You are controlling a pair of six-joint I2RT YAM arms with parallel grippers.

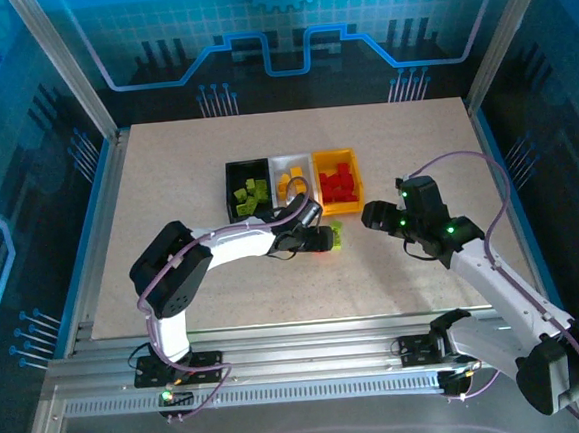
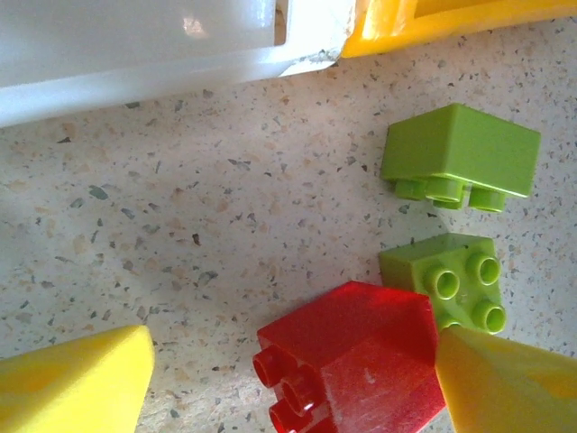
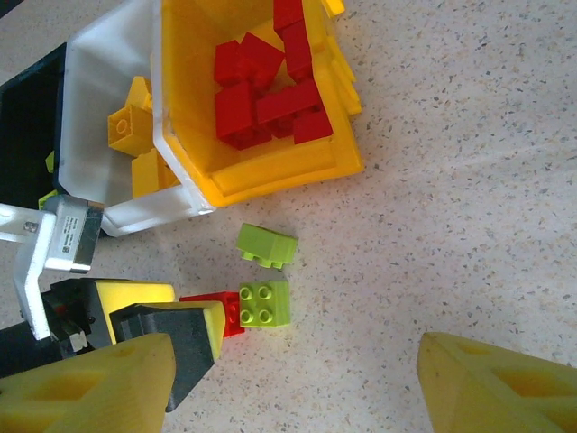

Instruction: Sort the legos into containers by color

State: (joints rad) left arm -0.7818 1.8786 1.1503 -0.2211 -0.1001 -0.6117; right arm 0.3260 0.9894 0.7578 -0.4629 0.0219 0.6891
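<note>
Left hand [image 2: 293,352]: low over the tabletop [image 1: 166,176], just in front of the white bin [image 2: 135,54] and the yellow-orange bin [image 3: 270,171]. Its fingers are spread and pinch nothing.
Between its fingers: a red brick [image 2: 361,352], one edge against one yellow finger [image 2: 505,383], with a clear gap to the other finger.
Right hand [image 3: 297,370]: fingers wide apart with bare tabletop between them, holding nothing. It hangs to the right of the red brick, near the front of the yellow-orange bin.
Red brick, pose: tipped over on the tabletop, studs pointing sideways, right beside the upright green brick [image 2: 451,284]. Whether the two touch I cannot tell.
Upright green brick: lime, four studs up, on the tabletop between the red brick and the tipped green brick [image 2: 460,153].
Tipped green brick: lime, on its side, a little apart from the other two, nearest the corner where the white bin and yellow-orange bin meet.
Row of containers: joined side by side mid-tabletop, with the black bin [image 3: 32,108] on the left, the white bin in the middle and the yellow-orange bin on the right in the top view.
Black bin holds: green bricks [image 1: 251,194].
White bin holds: yellow bricks [image 3: 131,122].
Yellow-orange bin holds: red bricks [image 3: 266,86].
</note>
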